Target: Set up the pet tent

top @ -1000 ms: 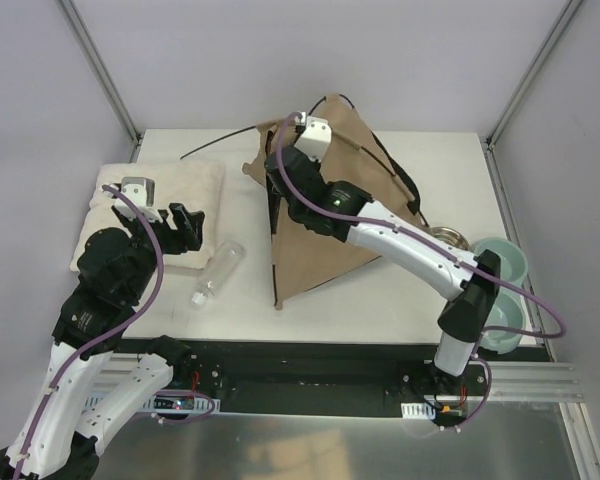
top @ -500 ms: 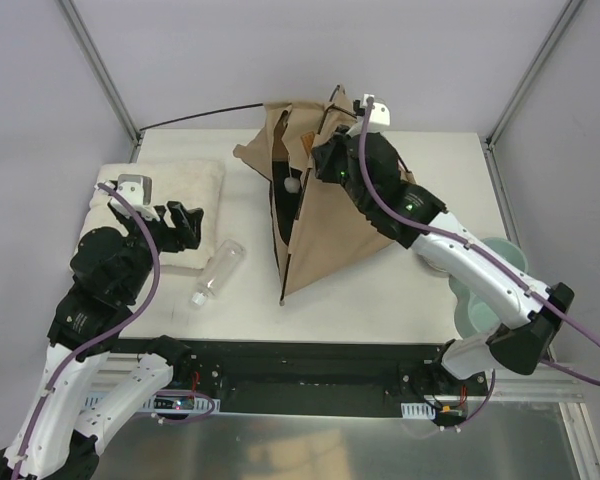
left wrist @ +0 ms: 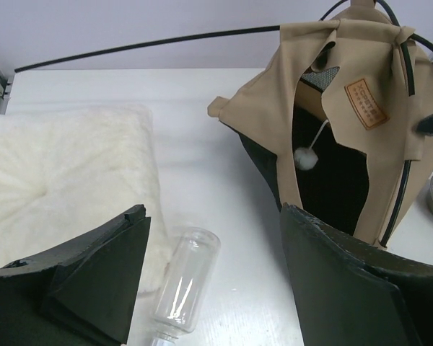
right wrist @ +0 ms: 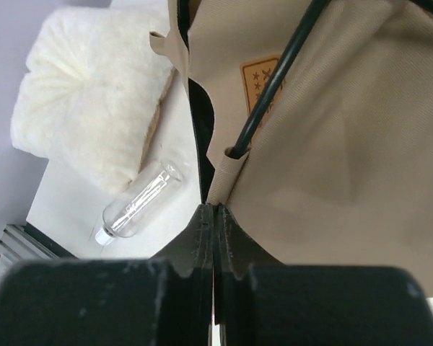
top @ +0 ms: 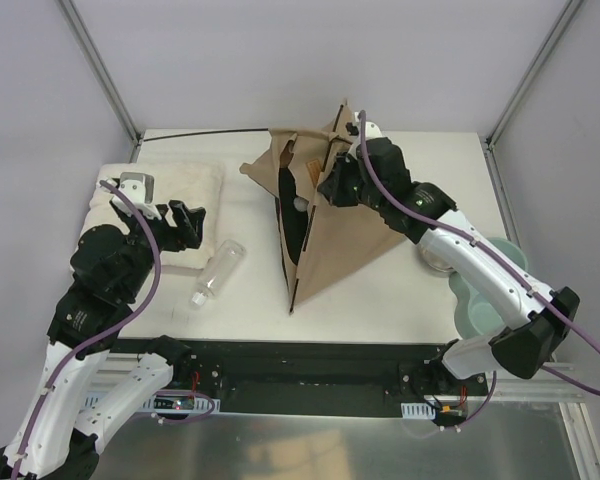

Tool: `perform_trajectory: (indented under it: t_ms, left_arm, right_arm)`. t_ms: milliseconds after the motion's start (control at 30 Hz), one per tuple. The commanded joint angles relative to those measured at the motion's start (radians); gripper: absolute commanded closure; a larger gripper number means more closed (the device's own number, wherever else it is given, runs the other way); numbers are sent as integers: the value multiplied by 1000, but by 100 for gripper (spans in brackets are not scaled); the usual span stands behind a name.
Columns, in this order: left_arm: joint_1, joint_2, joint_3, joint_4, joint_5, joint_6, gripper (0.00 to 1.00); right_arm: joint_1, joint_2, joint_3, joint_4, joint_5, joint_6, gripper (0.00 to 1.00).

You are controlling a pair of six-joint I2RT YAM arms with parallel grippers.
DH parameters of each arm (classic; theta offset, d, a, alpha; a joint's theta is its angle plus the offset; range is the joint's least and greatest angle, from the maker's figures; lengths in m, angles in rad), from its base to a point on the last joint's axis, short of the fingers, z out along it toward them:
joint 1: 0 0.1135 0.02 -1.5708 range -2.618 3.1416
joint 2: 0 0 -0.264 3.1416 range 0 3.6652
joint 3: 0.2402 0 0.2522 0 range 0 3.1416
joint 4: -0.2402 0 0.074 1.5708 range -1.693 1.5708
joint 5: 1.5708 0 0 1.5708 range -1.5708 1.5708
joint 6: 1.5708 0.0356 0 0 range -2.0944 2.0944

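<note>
Tent stands tilted at the middle of the worktop, seemingly propped by the right pincer, clenched on its fabric edge near the peak; left pincer, released and empty, hovers over the pillow edge, bottle just beside.

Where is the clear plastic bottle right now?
In the top view, the clear bottle lies on its side on the table, left of centre, between the cream pillow and the pet tent.
</note>
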Motion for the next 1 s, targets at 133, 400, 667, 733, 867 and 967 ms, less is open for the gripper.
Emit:
perform_trajectory:
  t_ms: [133,400,667,733,867,967]
  left_arm:
    - [8,10,27,15,18,12,25]
    - [8,13,19,14,15,15,25]
    - [8,7,11,15,16,9,25]
    - [8,4,10,15,13,12,25]
    - [8,-1,17,15,7,18,25]
    - [8,2,31,14,5,33,25]
  right_arm:
    - [23,31,84,-137,84,44,69]
    - [118,211,294,-271,366,67,37]
    - [164,396,549,-545,616,256,41]
    - [166,395,540,-548,646,259,57]
    - [164,377,515,-503,701,213,94]
    - [166,334,472,-368,690,85,100]
